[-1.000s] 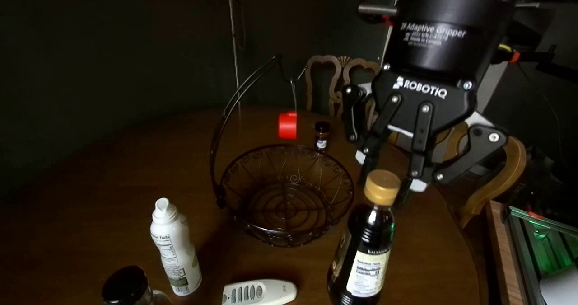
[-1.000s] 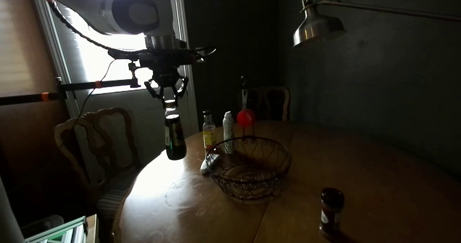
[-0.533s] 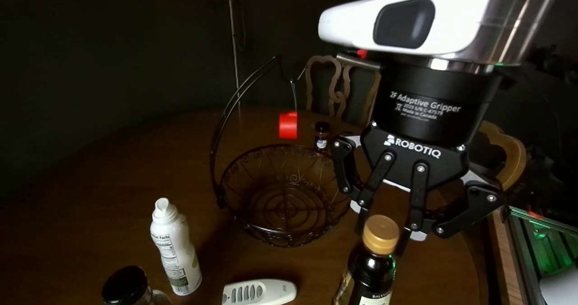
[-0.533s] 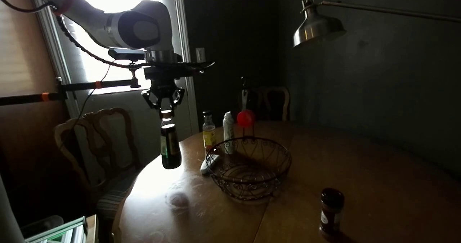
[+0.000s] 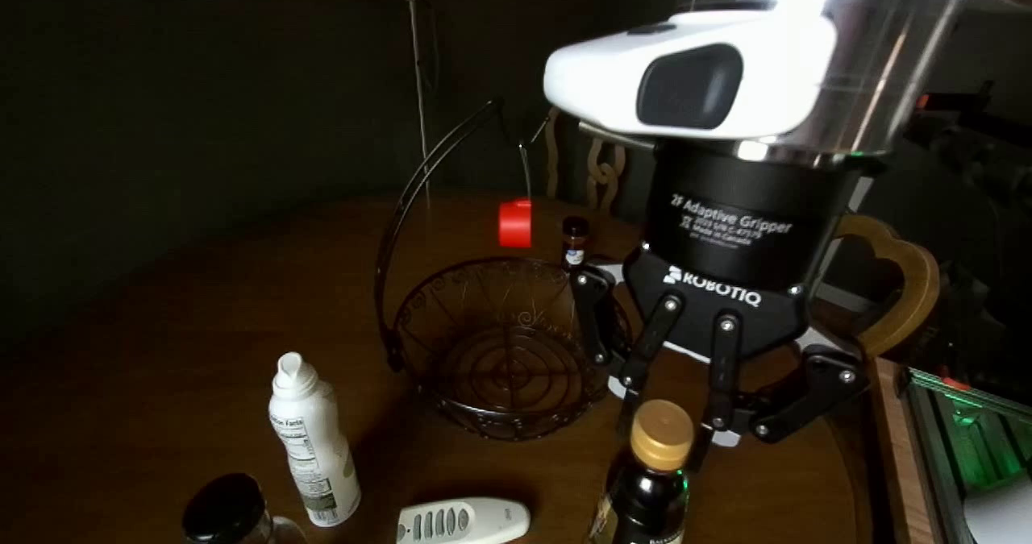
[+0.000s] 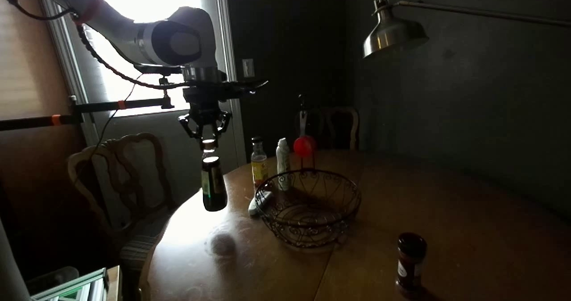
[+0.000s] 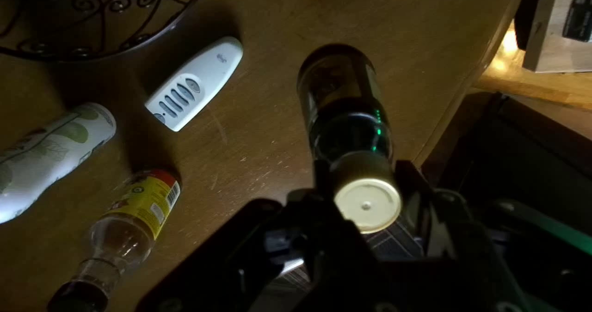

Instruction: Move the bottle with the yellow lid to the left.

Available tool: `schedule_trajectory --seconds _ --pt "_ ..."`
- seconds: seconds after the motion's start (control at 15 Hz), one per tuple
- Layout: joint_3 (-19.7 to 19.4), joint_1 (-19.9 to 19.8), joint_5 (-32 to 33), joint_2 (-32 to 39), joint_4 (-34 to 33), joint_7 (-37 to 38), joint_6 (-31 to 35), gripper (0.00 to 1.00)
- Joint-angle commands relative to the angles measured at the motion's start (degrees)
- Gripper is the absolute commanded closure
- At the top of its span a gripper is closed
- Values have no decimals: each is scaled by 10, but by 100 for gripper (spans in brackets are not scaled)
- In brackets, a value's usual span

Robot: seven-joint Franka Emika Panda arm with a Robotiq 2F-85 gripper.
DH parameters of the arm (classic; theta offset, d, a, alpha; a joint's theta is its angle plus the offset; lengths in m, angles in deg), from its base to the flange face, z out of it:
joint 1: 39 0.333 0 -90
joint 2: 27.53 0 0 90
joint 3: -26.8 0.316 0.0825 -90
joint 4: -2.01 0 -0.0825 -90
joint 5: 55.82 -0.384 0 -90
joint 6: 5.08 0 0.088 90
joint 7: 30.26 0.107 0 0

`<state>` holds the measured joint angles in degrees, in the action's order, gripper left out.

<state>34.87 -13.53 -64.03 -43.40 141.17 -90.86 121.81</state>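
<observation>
Seen hanging in midair as a tall dark glass bottle [image 6: 214, 183], nearly upright, clasped at the yellow lid [image 5: 663, 433] by the gripper [image 6: 209, 144]. Narrows from a broad body to a slim neck, with green glints on the glass. Shows golden at the lid in an exterior view, cream on its flat top, with a small central dimple, in the wrist view. Wears a brownish label [image 7: 334, 77], too dim to read there. Hangs apart from the wire basket [image 6: 308, 225], to its left in an exterior view. Exposes dark shoulders [image 5: 649, 500] right of that basket, nearer the camera, in an exterior view, with the base beyond the frame.
</observation>
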Motion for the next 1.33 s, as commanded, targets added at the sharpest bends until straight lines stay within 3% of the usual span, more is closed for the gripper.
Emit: schedule_trajectory --seconds 0.0,0.73,1.2,1.27 --pt "18 -15 22 59 -47 -54 15 87" --pt "75 -42 3 197 -124 -229 183 87" --pt "115 -73 -43 240 -137 -318 230 87" --pt "118 -77 -45 242 -140 -325 228 64"
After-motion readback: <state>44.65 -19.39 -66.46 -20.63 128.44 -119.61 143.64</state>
